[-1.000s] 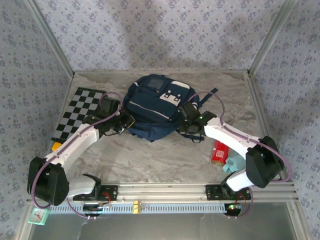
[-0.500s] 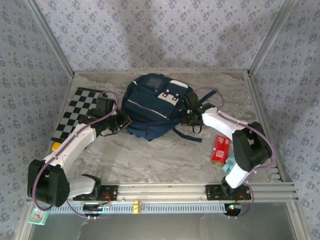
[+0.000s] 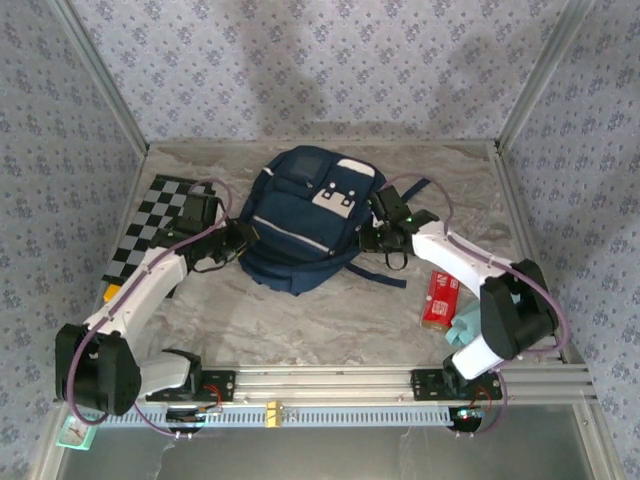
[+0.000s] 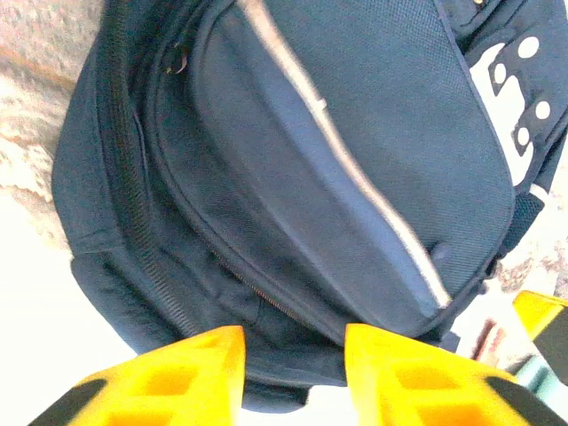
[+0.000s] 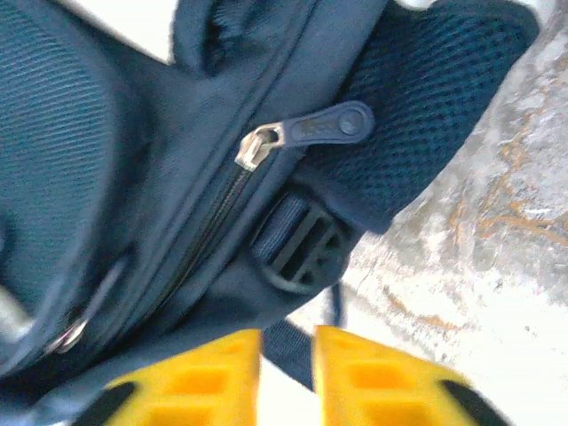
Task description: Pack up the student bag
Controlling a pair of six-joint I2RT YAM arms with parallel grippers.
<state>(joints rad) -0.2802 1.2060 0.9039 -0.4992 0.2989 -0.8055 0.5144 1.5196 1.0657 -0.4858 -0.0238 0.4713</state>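
Gray, stone-look table [image 3: 300,330] lies under me, and walls [image 3: 300,70] with little blue flowers stand all around it. From above, the student bag [image 3: 305,215] lies flat in the middle of the table, a bit toward the top of the frame. It is big and dark blue, and its white patches [image 3: 335,195] face up.

My left gripper [image 3: 240,240] is at the left edge of the bag, just beside it. In the left wrist view my two yellow left fingers [image 4: 177,373] sit at the bottom of the frame. They are apart, and nothing is between them. Past them I see the front of the bag, with a thin white stripe [image 4: 355,177] running from the top down to the lower right.

My right gripper [image 3: 378,228] is at the right edge of the bag. In the right wrist view my yellow right fingers [image 5: 373,373] sit at the bottom middle, with a small gap between them. A dark strap [image 5: 286,346] shows in that gap. The view is blurry, so I cannot tell if it touches my fingers. Above them is a zipper pull [image 5: 311,129], and a black buckle [image 5: 302,248] sits just under it. A blue mesh pad [image 5: 435,106] is at the upper right.

From above, a black and white checkered mat [image 3: 150,220] lies at the left side of the table, near my left arm. A small orange thing [image 3: 113,293] sits below the mat. A red box [image 3: 438,298] lies at the lower right, well apart from the bag, and a light green thing [image 3: 465,325] sits just beside it.
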